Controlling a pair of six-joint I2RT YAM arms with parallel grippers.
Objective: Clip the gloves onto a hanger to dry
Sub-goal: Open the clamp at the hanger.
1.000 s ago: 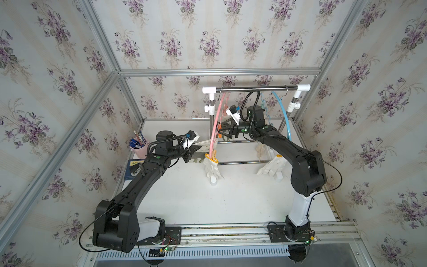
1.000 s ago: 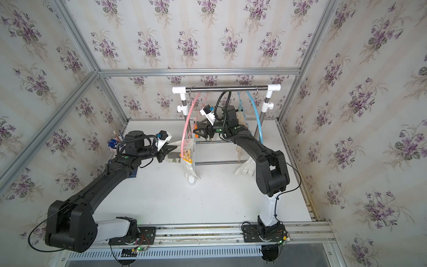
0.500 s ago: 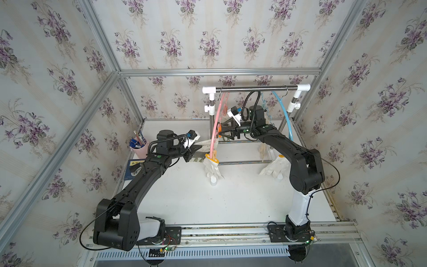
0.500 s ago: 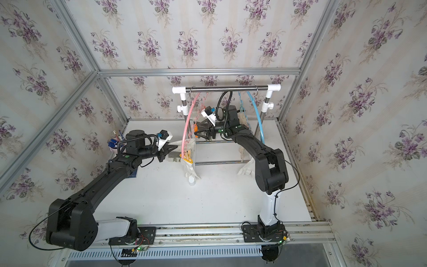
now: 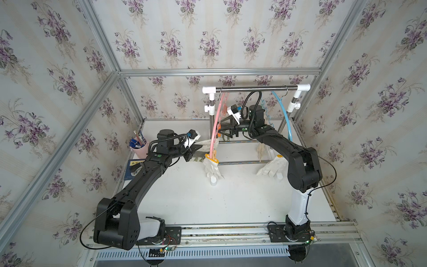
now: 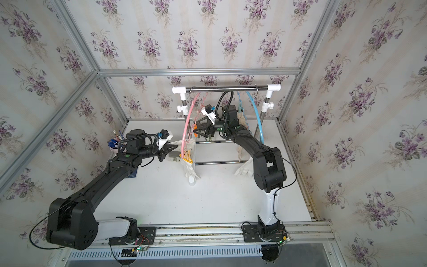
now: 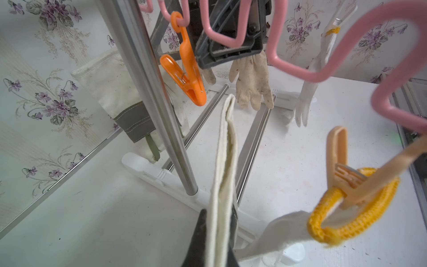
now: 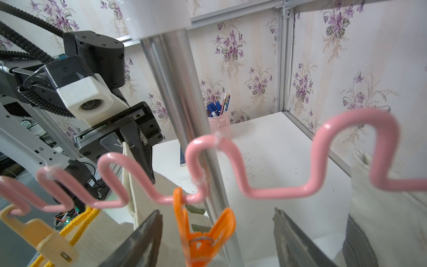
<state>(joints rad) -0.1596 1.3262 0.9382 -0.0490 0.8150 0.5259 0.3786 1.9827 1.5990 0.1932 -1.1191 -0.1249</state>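
Nearest, the left hand (image 7: pixel 219 213) is clenched on the off-white canvas glove (image 7: pixel 227 150), holding its edge up beside the pink hanger (image 8: pixel 277 193), where a white knitted glove (image 5: pixel 211 167) already hangs from a peach clip (image 7: pixel 346 178). Farther back the right hand (image 8: pixel 216 210) is released, its jaws spread either side of an orange clip (image 8: pixel 203 233), seemingly without touching it.

No lettering can be read anywhere. The dark blue booklet (image 5: pixel 130 172) on the bench (image 5: pixel 196 198), just beside the pink pen cup (image 5: pixel 139 151), carries a yellow label (image 5: pixel 135 163) whose print is too small to make out. In the right wrist view, the left arm's camera housing (image 8: pixel 69 71) bears a faint emblem, also illegible.
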